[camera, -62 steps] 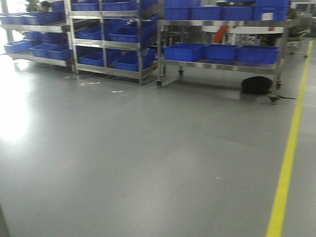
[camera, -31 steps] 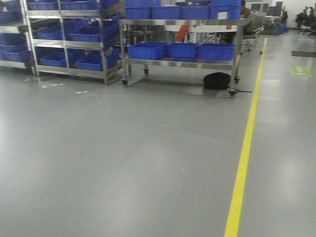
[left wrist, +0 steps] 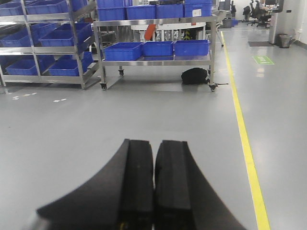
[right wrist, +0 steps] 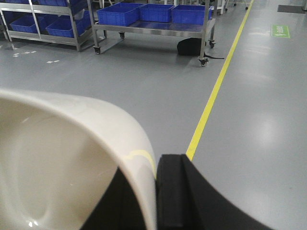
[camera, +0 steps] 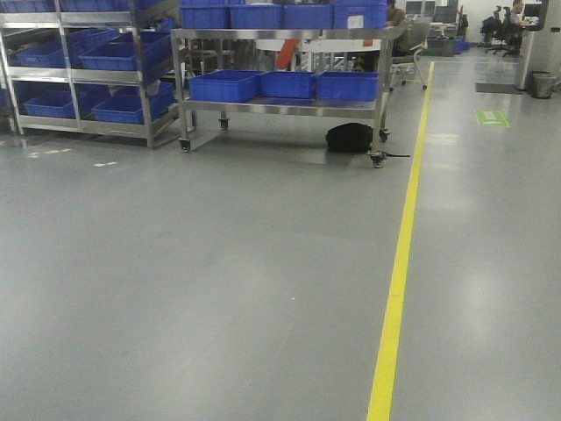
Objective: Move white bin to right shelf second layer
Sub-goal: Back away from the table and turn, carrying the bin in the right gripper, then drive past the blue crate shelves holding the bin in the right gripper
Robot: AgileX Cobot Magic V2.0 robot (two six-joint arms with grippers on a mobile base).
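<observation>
The right claw (right wrist: 151, 176) is clamped on the rim of the white bin (right wrist: 72, 158). 1 black finger (right wrist: 178, 191) lies against the outside of the wall and the other is a dark shape on the inner side. The bin hangs from this grip above the grey floor (camera: 219, 281), well short of the wheeled steel cart (camera: 280, 107), with its glossy cream hollow filling the lower left of the right wrist view.

The left claw (left wrist: 154, 143) is fully closed. Its 2 black fingers (left wrist: 136, 182) are pressed flat together with nothing between them, and they point toward the cart.

The cart stands across the open floor, straight ahead. Its lower level carries 3 blue crates (camera: 285, 85) side by side, and more blue crates sit on its top level. A black bag (camera: 349, 138) lies on the floor at the cart's right end, beside a castor. Just right of the cart a yellow line (camera: 399, 263) runs along the floor from near to far. Farther right of the cart is a green floor mark (camera: 492, 117). Left of the cart, and close beside it, stands a steel rack (camera: 145, 79) loaded with blue crates on several levels.
</observation>
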